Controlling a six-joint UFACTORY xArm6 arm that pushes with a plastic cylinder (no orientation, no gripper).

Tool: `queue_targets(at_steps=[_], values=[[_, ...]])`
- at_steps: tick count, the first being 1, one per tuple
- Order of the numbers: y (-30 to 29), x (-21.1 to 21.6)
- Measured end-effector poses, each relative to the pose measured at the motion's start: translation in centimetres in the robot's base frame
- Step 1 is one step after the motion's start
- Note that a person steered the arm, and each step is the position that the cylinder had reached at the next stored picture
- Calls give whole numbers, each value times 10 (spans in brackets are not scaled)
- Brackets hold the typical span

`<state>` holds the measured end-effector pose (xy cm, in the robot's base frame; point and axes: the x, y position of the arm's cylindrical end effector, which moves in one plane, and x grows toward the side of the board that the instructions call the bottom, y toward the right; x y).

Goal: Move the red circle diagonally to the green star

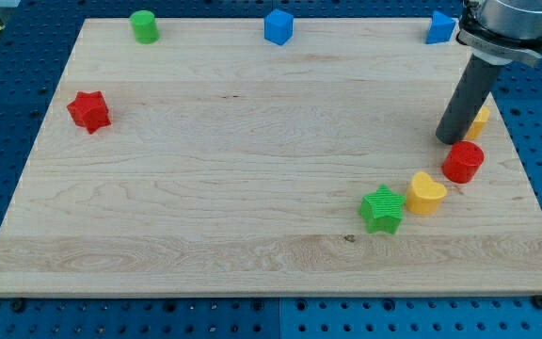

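The red circle lies near the board's right edge. The green star sits to its lower left, with a yellow heart between them, touching or nearly touching both. My tip rests on the board just above and slightly left of the red circle, very close to it. The dark rod rises from there toward the view's top right.
A yellow block is partly hidden behind the rod. A red star sits at the left, a green cylinder at top left, a blue cube at top centre, a blue block at top right. The wooden board lies on a blue pegboard.
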<state>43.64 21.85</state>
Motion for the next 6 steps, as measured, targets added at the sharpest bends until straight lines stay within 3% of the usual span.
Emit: queue_targets(at_steps=[3, 4, 6], values=[[59, 37], [54, 37], [-22, 51]])
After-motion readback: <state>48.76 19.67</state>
